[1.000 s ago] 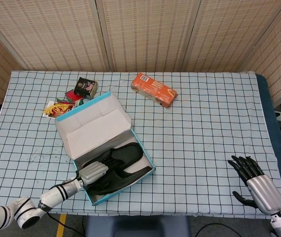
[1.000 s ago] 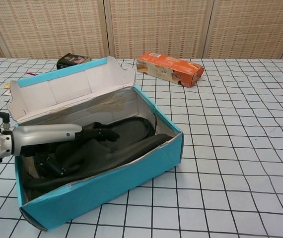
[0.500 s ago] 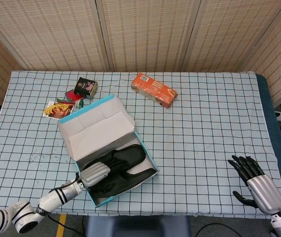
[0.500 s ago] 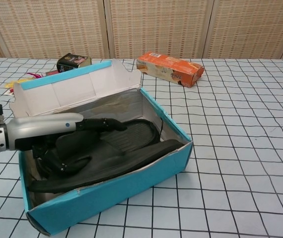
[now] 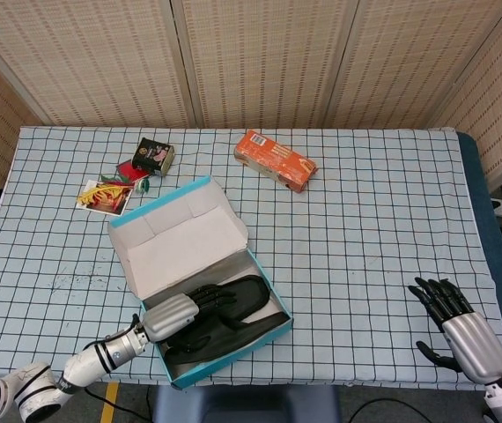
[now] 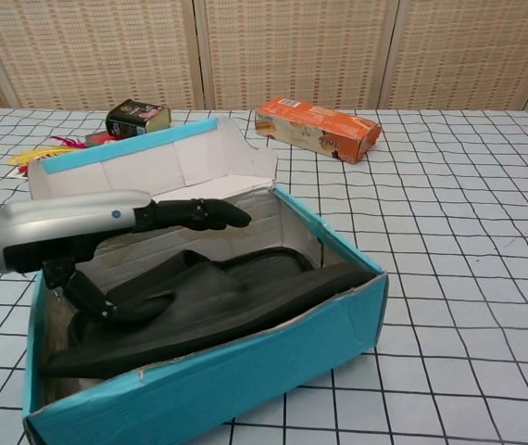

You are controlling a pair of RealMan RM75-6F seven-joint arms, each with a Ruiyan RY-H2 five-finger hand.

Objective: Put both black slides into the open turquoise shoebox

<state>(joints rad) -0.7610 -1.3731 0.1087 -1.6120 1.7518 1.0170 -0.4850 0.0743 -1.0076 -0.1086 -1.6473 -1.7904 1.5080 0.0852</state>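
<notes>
orange carton [image 6: 317, 128] print blurred, no text readable anywhere

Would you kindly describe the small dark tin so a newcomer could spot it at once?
Start at the open turquoise shoebox near the table's front edge, then look past its raised lid toward the far left. The small dark tin lies there beside a colourful packet; it alone is black with a printed picture on top.

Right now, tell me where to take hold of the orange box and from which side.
Grip the orange box across its narrow width at mid-length, coming from above. It lies flat on the table, long and slim, angled, with open cloth all round it, so the fingers can close on its two long faces.
</notes>
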